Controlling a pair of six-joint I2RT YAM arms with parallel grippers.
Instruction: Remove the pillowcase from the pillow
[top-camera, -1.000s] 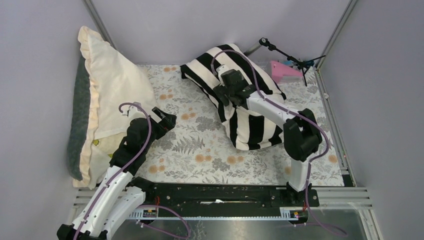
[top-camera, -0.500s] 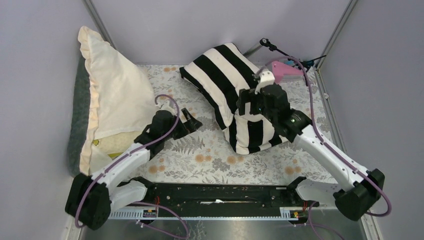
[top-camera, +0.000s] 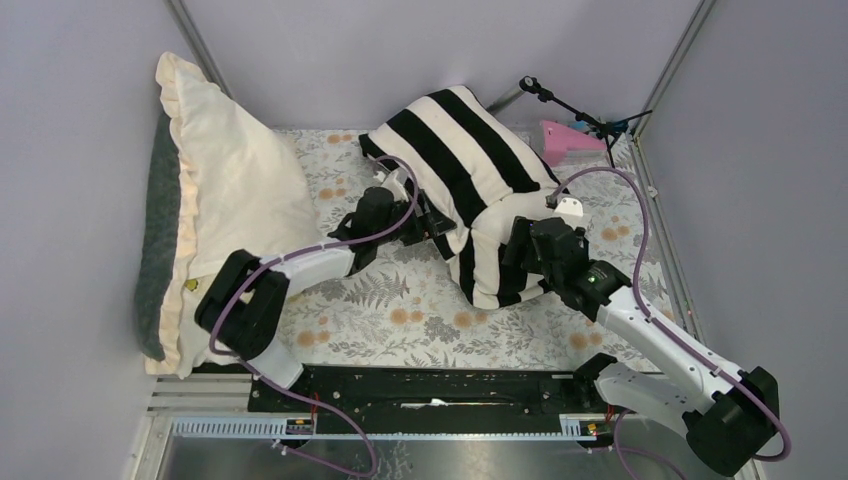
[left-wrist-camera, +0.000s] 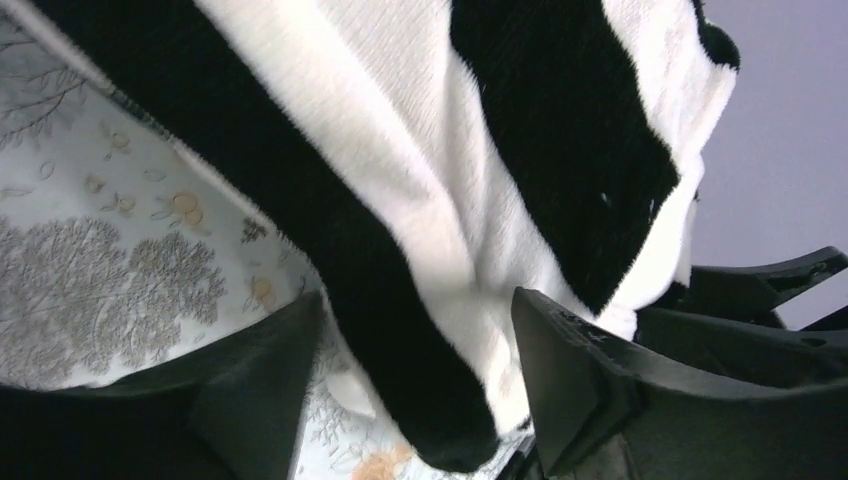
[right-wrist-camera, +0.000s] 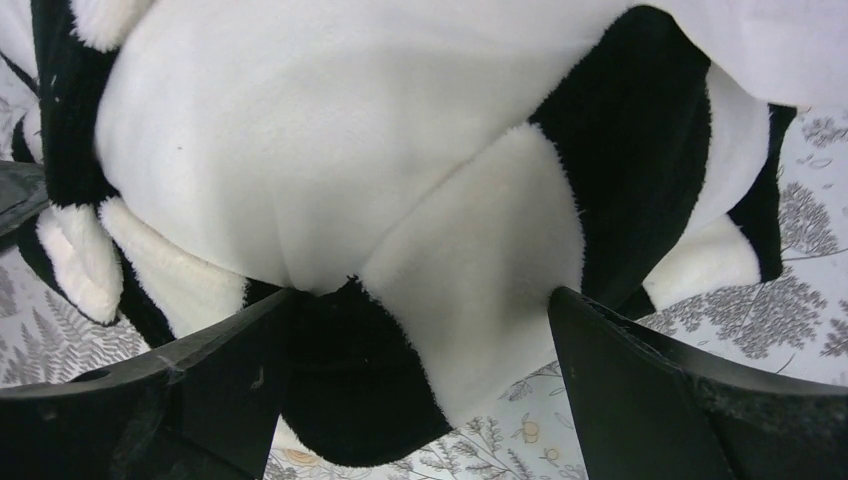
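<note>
The black-and-white striped pillowcase lies stuffed and bent on the floral sheet, its far end propped against the back wall. The pillow is inside it and hidden. My left gripper is at the case's left edge. In the left wrist view its jaws stand open on either side of a hanging fold of the pillowcase. My right gripper is at the near end. Its open jaws straddle a bulging corner of the pillowcase, with gaps on both sides.
A cream ruffled pillow with grey backing leans on the left wall. A pink object and a small black stand sit at the back right corner. The floral sheet covers the table, with walls on three sides.
The left arm has swung forward and right to the case's left edge, and its jaws have narrowed a little. The right gripper has moved across from the pillow's top to its near end.
</note>
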